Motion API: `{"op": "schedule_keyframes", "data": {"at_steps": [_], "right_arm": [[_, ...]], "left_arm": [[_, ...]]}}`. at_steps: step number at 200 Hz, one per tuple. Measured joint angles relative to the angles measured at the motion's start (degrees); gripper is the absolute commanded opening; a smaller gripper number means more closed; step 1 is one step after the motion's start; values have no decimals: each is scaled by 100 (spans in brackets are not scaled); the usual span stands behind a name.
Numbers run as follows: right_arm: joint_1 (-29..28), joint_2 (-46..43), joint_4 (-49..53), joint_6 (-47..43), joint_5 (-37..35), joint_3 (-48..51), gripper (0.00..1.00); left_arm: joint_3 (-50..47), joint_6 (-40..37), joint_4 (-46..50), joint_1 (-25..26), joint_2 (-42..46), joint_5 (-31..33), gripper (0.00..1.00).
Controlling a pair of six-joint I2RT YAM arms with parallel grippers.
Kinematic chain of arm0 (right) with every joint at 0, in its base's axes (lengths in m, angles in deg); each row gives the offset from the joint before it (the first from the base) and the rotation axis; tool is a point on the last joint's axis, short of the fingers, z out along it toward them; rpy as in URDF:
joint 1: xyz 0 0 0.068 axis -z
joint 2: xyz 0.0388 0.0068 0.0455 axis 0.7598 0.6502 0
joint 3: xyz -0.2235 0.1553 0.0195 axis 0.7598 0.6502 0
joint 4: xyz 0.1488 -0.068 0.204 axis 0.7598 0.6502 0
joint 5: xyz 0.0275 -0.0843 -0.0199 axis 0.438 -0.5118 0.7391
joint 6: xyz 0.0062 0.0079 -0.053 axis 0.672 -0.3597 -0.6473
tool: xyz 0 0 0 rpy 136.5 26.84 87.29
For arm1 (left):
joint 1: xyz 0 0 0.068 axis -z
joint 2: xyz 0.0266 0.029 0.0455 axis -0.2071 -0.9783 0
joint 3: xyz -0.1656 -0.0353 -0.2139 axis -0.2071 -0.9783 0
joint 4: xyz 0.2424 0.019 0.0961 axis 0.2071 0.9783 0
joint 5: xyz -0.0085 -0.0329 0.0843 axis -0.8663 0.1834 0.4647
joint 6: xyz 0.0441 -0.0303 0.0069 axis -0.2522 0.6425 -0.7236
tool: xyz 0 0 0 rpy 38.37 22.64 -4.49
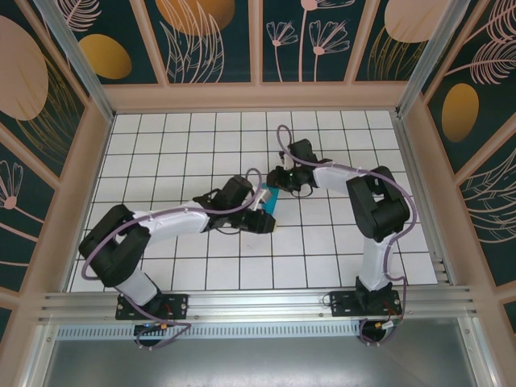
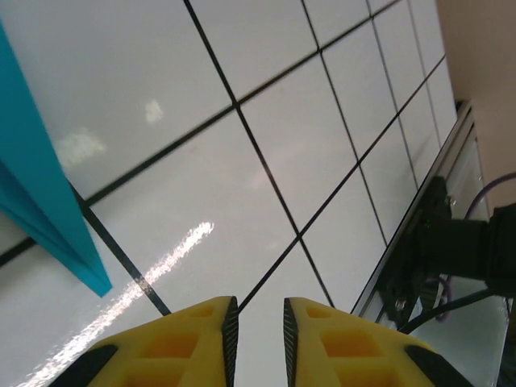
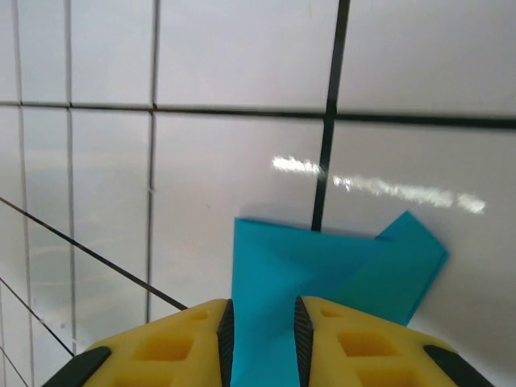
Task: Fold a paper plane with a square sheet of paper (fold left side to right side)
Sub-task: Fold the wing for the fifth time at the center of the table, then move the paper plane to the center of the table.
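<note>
Over the paper (image 1: 270, 198) — left arm (image 1: 173, 218), right arm (image 1: 343, 173) outstretched

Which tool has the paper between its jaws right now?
The right tool: the paper runs into the gap between its jaws. The left tool has bare tile in its gap, the paper off to its side.

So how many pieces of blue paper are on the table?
1. The folded cyan-blue paper sheet lies mid-table on the white gridded tabletop; the white robot arms overhang it, so another piece could be hidden.
</note>
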Motion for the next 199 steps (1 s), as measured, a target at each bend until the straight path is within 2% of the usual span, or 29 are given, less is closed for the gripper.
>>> {"op": "schedule_keyframes", "data": {"at_steps": [30, 54, 100, 146, 173, 199], "right_arm": [[11, -490, 457, -133, -505, -260, 35], [-74, -769, 846, -166, -1073, -354, 42], [-581, -813, 1270, 92, -1814, -190, 48], [-850, -706, 1331, 389, -1838, -31, 47], [-879, -525, 1360, 483, -1838, -26, 42], [-879, -450, 1421, 529, -1840, -4, 21]], "left_arm": [[-166, 44, 155, -404, 629, 553, 30], [-216, 162, 328, -599, 1075, 1467, 38], [-214, 396, 435, -621, 1604, 3211, 40], [-229, 511, 439, -621, 1622, 3823, 40], [-267, 546, 448, -621, 1622, 3991, 41], [-326, 573, 468, -621, 1659, 4144, 42]]}}
